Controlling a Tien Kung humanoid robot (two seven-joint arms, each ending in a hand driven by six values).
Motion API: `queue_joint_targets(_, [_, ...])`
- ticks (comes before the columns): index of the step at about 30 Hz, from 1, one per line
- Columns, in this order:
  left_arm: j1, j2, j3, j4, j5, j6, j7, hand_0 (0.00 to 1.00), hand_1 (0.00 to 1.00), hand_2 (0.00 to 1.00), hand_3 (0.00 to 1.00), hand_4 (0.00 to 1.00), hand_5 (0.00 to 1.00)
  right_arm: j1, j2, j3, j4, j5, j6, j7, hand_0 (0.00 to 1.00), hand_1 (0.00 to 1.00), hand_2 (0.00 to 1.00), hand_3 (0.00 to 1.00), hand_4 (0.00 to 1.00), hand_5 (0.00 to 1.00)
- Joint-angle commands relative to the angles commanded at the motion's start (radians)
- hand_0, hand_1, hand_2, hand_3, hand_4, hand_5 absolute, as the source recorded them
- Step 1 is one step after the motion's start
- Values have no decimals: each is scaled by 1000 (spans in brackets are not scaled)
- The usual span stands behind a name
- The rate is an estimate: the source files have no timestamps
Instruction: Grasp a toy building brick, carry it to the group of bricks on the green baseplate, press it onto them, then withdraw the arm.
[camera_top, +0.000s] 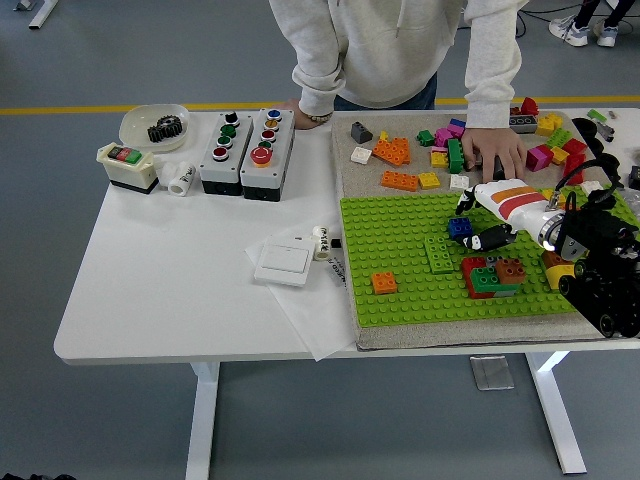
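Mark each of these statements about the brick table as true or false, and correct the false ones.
1. The right hand holds a blue brick over the green baseplate. True.
2. The blue brick is already pressed onto the group of bricks. False: it sits in the hand, up and to the left of the group.
3. A lone orange brick sits on the baseplate's left part. True.
4. The person's hand rests on the white switch. False: it rests among the loose bricks on the mat beyond the baseplate.
5. The left hand reaches over the table. False: it is out of view.
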Motion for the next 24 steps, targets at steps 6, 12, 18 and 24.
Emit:
queue_joint_targets(6, [-3, 0, 1, -1, 0, -1, 1, 769, 748, 739, 600, 676, 592, 0, 3, -6, -10, 7, 1, 1, 602, 633, 640, 580, 803, 329])
queue_joint_targets(12, [-5, 1, 1, -1, 0, -1, 2, 769, 747, 742, 600, 676, 592, -2, 1, -10, -13, 11, -1, 4, 594, 630, 626, 566, 792, 343])
queue_joint_targets(18, [-6, 2, 3, -2, 0, -1, 3, 770, 746, 740, 599, 676, 592, -6, 1, -16, -16, 15, -8, 7, 575, 608, 602, 546, 774, 363])
queue_joint_targets(24, [-6, 2, 3, -2, 0, -2, 3, 770, 745, 740, 600, 676, 591, -11, 2, -20, -18, 18, -14, 9, 555, 570, 583, 526, 758, 385])
